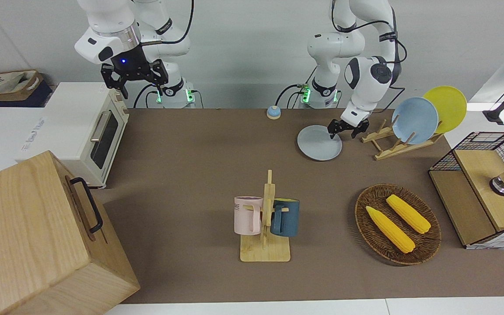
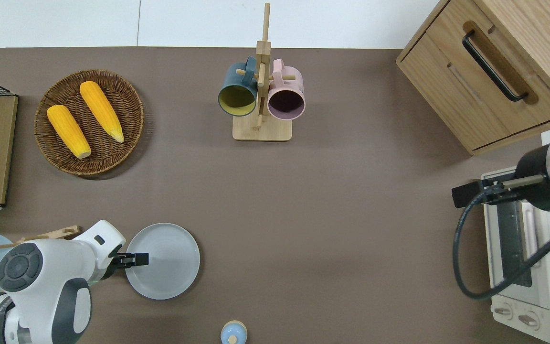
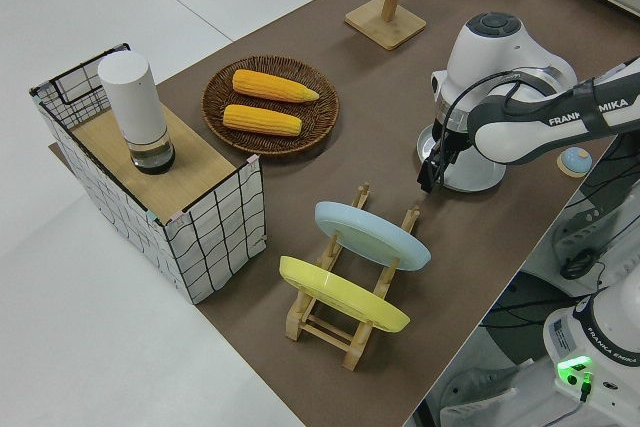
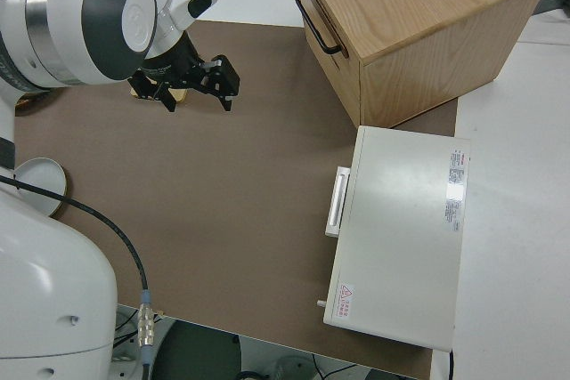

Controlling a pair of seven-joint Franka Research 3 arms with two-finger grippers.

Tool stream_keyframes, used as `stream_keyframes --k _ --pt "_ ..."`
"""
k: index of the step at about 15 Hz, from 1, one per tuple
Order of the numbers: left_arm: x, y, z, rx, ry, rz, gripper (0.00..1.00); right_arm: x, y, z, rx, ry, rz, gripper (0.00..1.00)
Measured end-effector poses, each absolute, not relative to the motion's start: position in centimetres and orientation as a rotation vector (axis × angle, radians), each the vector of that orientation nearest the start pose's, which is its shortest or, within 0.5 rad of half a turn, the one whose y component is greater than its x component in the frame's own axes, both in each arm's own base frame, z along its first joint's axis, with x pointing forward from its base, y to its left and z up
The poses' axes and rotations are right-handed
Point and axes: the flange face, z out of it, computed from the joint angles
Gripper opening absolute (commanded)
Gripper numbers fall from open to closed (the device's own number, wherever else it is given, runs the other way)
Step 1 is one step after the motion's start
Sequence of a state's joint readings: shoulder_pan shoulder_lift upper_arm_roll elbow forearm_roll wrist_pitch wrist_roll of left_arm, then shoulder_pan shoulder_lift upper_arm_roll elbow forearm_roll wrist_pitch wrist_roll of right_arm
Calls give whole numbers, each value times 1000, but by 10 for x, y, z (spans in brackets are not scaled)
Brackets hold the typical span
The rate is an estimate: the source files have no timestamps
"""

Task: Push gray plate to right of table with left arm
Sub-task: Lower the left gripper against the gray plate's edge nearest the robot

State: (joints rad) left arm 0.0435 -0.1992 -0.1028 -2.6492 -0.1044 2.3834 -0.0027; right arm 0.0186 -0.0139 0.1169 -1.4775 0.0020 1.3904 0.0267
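The gray plate (image 2: 163, 261) lies flat on the bench (image 2: 332, 215), close to the robots' edge and toward the left arm's end, with the wooden plate rack (image 1: 398, 142) just beside it, further toward that end. I have the left gripper (image 2: 136, 259) low at the plate's rim on the rack side, fingertips reaching slightly over the rim; whether they touch it I cannot tell. The jaws are fully open. To my mind the push has not started yet: the plate has the whole open stretch of brown bench ahead of it toward the right arm's end. What worries me is the contact height. If the tips ride over the shallow rim rather than against it, they may slide across the plate and leave it behind. An off-centre shove would spin the plate toward the small blue bell (image 2: 233, 333) near the robots' edge, or off the bench edge itself. Further along, the white toaster oven (image 1: 86, 131) sits at the right arm's end, so overshoot could knock the plate against it. The right gripper (image 1: 134, 78) is parked, jaws spread.
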Motion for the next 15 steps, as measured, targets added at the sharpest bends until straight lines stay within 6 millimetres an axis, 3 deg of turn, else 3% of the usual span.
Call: stream_keyframes --k 3,4,6,10,15 --pt "407 -24 300 -3186 -39 111 904 526 73 660 -3140 -171 115 983" --pt "407 -24 300 -3186 -39 111 796 526 73 660 -3140 -171 115 983" --pt "407 -24 299 -3186 -40 112 478 526 73 660 -3140 -171 115 983" --pt "408 -23 298 -3185 -39 116 21 526 73 660 -3140 -171 115 983" --pt "407 -25 302 -3185 -32 104 0 526 73 660 -3140 -171 115 983"
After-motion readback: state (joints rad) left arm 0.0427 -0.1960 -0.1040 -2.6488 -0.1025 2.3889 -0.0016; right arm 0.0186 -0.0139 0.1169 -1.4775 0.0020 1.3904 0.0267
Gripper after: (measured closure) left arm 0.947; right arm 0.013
